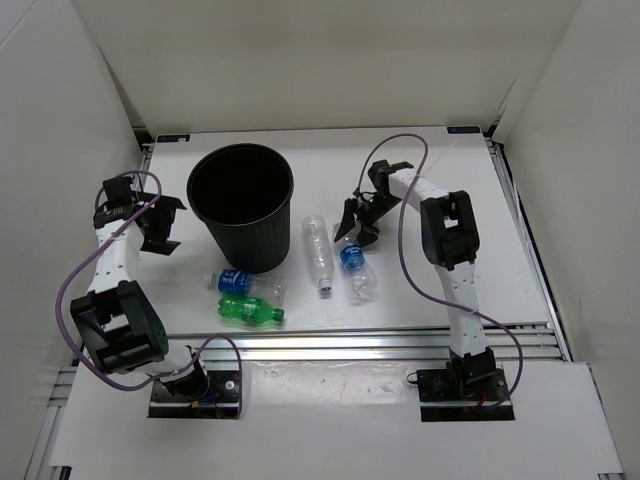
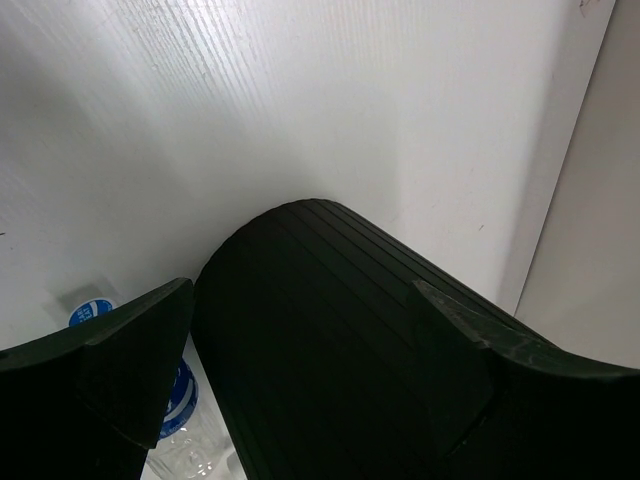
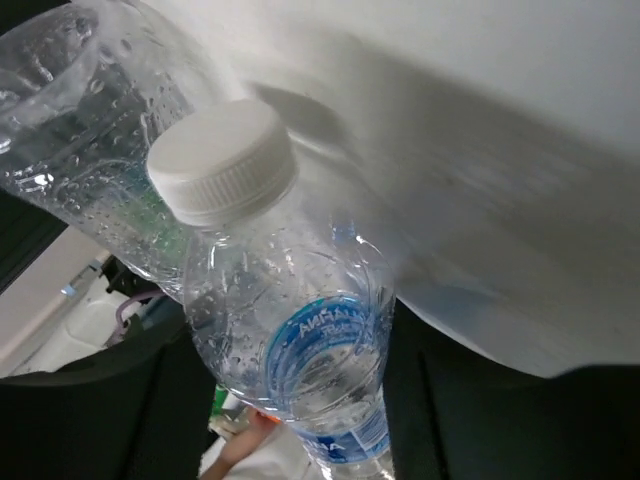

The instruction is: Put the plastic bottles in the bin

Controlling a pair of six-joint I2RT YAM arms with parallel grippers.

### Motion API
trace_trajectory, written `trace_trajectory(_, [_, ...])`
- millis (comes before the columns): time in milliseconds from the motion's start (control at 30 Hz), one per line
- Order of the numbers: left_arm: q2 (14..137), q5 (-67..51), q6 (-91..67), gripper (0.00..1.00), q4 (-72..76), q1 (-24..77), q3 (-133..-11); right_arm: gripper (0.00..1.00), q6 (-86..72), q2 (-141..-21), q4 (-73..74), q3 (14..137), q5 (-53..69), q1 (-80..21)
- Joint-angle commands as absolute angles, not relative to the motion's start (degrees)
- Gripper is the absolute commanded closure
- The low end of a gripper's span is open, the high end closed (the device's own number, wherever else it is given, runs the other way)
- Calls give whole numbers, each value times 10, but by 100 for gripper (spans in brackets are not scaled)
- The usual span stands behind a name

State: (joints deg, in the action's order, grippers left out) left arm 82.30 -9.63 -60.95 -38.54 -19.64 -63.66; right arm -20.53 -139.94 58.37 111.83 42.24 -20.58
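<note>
— White cap (image 3: 222,160) almost against the right wrist lens, on a clear capped bottle (image 3: 300,340) with a blue label. How does the right pincer (image 1: 356,230) stand?

— About half open. Its dark fingers (image 3: 520,430) sit one on each side of that bottle's body. Whether they touch the plastic I cannot tell.

— What crowds it?

— A second clear bottle (image 1: 318,252) lies just beside the capped one, on the side toward the bin and roughly parallel to it. In the wrist view it fills the upper left corner, close behind the cap. Both rest on the white bench (image 1: 520,280).

— And the left pincer (image 1: 170,226)?

— Wide, holding nothing. It hangs just beside the left wall of the bin (image 1: 240,205). From its own camera the ribbed black wall fills the gap between the two fingers; contact cannot be judged.

— So the bin stands where?

— Upright, mouth open, toward the back of the bench between the two pincers, nearer the left one.

— The remaining bottles?

— A third clear bottle (image 1: 243,283) with a blue label lies crosswise right at the foot of the bin, and the green bottle (image 1: 250,312) lies alongside it on the near side. White walls (image 1: 300,60) close in the bench.
</note>
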Motion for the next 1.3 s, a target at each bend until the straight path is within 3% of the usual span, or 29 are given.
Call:
trace_trajectory(0, [813,-102,-613,3,-382,-193,-645,46,-196,-1368,574,1094,350,-189])
trace_trajectory(200, [808,-94,-613,1,-382,-193,-645,61,-284,-1255,580,1125,315,-121])
trace_trajectory(333, [802,-100,-613,1,-376,-193,-650,64,-349,-1207,569,1283,341,-93])
trace_trajectory(533, [815,-106,-598,1,-371,-193,-619,46,-530,-1140,267,1370,410,-129])
trace_trajectory(700, [822,-157,-621,1,-376,-193,-549,48,-630,-1226,158,1462,447,-162])
trace_trajectory(900, [851,-166,-608,1,-412,-193,-556,51,-593,-1241,67,1477,357,-243])
trace_trajectory(1200, [893,-135,-584,1,-417,-161,-599,35,-499,-1253,88,1465,354,-338])
trace_trajectory(1233, [893,-135,-584,1,-417,-150,-599,28,-466,-1248,126,1465,363,-353])
trace_trajectory(1267, [893,-135,-591,1,-424,-145,-599,15,-447,-1248,156,1465,363,-353])
